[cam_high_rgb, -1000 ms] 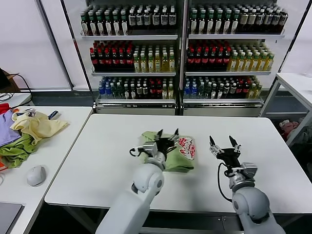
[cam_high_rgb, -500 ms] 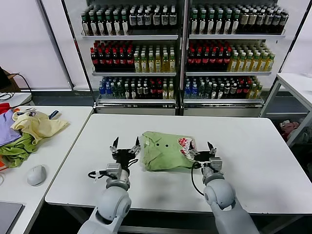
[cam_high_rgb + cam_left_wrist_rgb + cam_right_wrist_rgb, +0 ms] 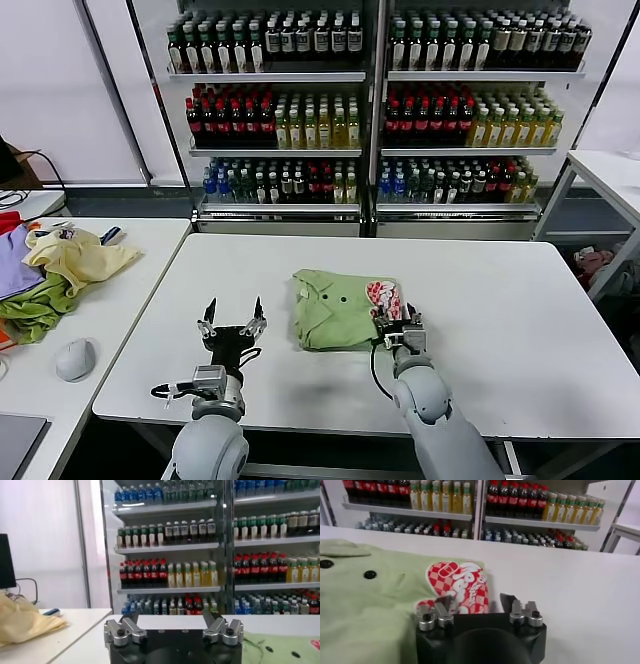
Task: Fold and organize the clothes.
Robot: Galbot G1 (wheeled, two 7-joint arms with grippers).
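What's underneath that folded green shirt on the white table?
The green shirt lies flat on the white table, whose bare top shows all round it. Nothing pokes out from beneath; its folded-under layers and anything below them are covered. The right gripper sits at its near corner.

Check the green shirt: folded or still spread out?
Folded. The green shirt lies as a compact rectangle on the white table, collar and buttons on top, no sleeves sticking out.
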